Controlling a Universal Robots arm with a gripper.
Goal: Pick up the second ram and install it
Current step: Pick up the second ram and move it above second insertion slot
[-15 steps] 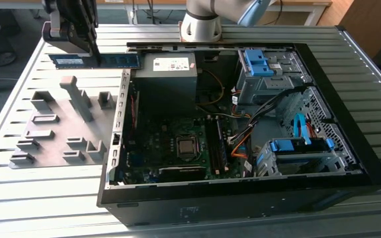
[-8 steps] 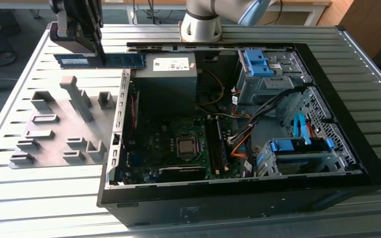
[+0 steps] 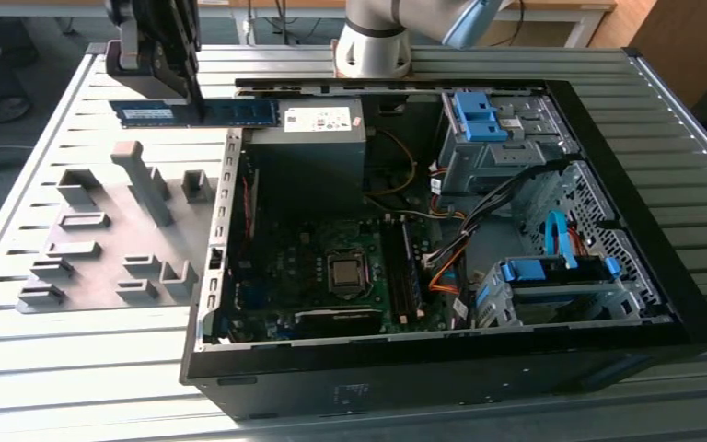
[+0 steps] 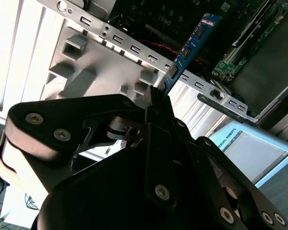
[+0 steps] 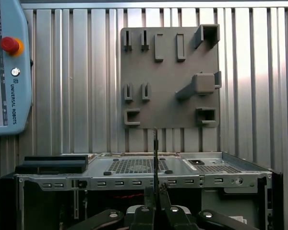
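Exterior view, case: an open black computer case (image 3: 648,304) lies on the slatted bench (image 3: 34,378), holding a motherboard (image 3: 317,267), a grey power supply (image 3: 317,120) and blue drive brackets (image 3: 482,115).
Exterior view, fixture: a grey fixture plate (image 3: 108,230) lies at 9 o'clock from the case.
Exterior view, ram: the second ram (image 3: 240,112) sticks out level from the end effector (image 3: 163,64), above the case's far corner, at 11 o'clock in the scene.
Second wrist view, grip: the end effector (image 4: 159,103) is closed narrow on the second ram (image 4: 194,40), which points toward the case's metal rail (image 4: 134,48).
First wrist view, ram: seen edge-on, the second ram (image 5: 156,158) stands up from the fingers (image 5: 149,194), above the case (image 5: 134,165).
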